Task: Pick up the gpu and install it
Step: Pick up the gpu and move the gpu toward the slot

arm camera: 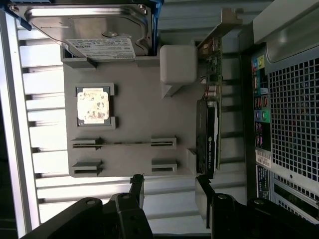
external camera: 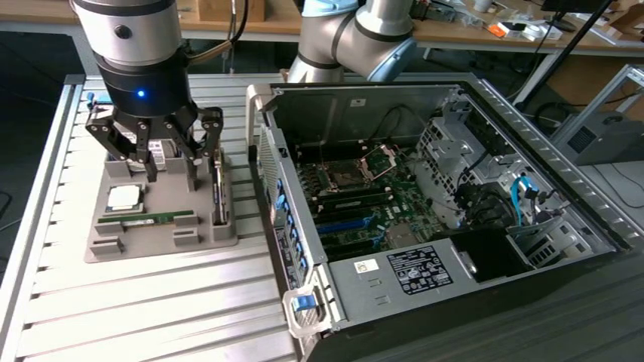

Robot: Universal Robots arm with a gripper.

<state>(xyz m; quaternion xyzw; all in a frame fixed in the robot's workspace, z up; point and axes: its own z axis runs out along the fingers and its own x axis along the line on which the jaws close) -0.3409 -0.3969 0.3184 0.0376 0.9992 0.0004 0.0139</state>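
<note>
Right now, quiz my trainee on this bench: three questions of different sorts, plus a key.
1. True or false: the claw is shut on the gpu.
2. Pick one: in the grey tray the gpu A) lies flat, B) stands on edge, C) hangs from the claw.
3. Name what sits beside the tray on the gpu's side.
Key: 1 false, the claw is open; 2 B; 3 the open computer case.

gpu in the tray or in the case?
In the tray: gpu stands on edge in its slot, outside the case; open gripper empty.
</note>
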